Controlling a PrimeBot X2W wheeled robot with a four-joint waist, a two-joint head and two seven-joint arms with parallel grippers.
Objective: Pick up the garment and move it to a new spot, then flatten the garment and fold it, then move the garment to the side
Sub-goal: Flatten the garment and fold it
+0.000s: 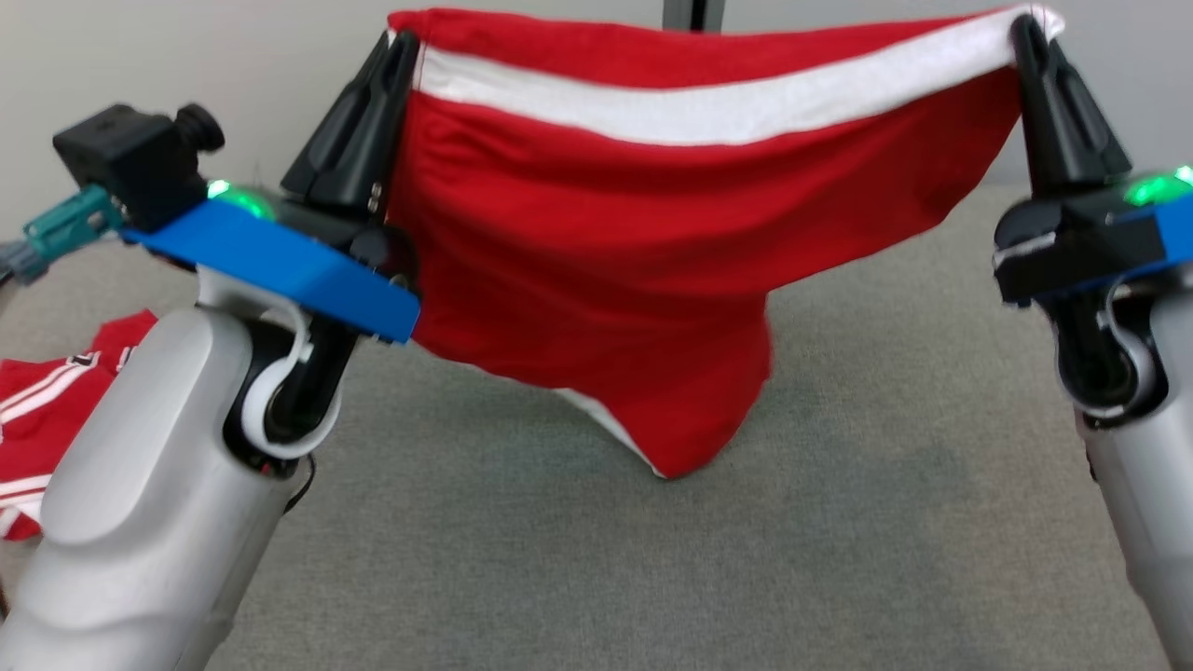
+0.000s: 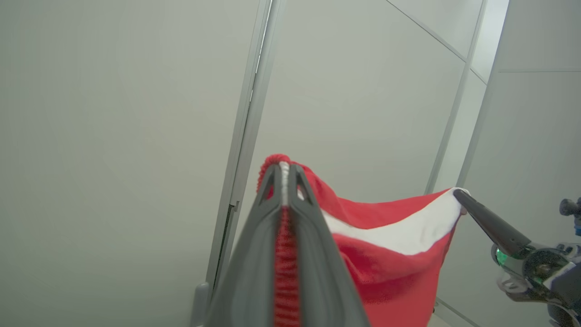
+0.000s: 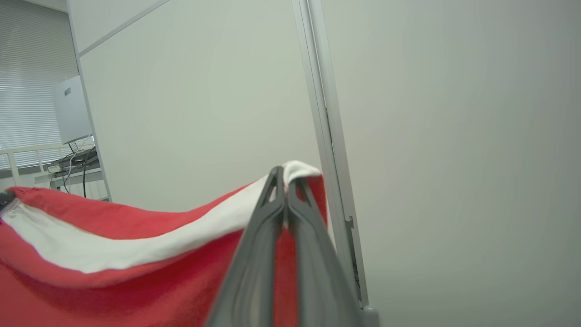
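Jaws on both arms pressed shut, each pinching top corner. Below, table (image 1: 885,559). Above it garment (image 1: 652,280) hangs stretched between arms, low tip near surface. Advice: keep tension even, lower tip first, drag flat. At left, spare red garment (image 1: 47,410): avoid.

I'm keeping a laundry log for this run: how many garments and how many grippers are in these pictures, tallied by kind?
Red-and-white garments: 2, the held garment and a second garment lying at the left.
Grippers: 2, the left gripper and the right gripper, both shut on the held garment's top edge.
Total: 4
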